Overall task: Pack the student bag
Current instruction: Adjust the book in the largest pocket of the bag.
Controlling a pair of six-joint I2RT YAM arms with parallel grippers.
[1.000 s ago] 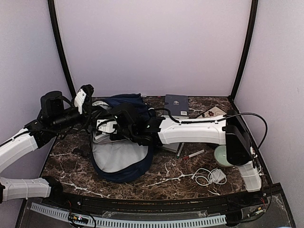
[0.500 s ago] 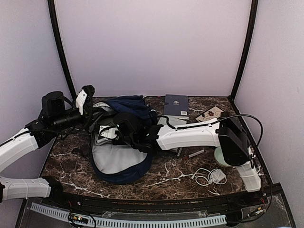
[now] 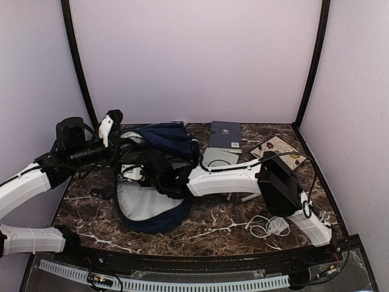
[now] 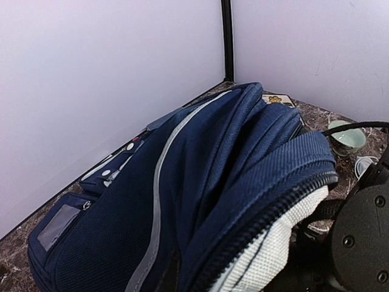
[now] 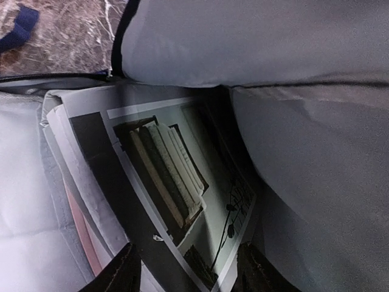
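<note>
The student bag [image 3: 159,214], navy with pale grey lining, lies open on the marble table at centre left. My left gripper [image 3: 112,129] is at its upper left rim, holding the top flap up. In the left wrist view navy fabric [image 4: 121,213] fills about half the frame and hides the jaws. My right gripper [image 3: 141,170] reaches inside the bag's mouth. In the right wrist view its fingertips [image 5: 124,272] stand apart over a book [image 5: 164,176] whose cover shows a stack of books. The book lies in the bag against the grey lining [image 5: 304,182]. The right gripper [image 5: 191,274] is open.
A navy notebook [image 3: 225,135] and a grey-green booklet [image 3: 219,157] lie behind the right arm. A patterned card [image 3: 281,146] is at the back right. A white cable with charger [image 3: 267,226] lies at the front right. A green cup [image 4: 347,135] stands beyond the bag.
My right arm has pushed leftward, deeper into the bag, and its jaws have narrowed. The left gripper keeps its hold on the flap and has barely moved.
</note>
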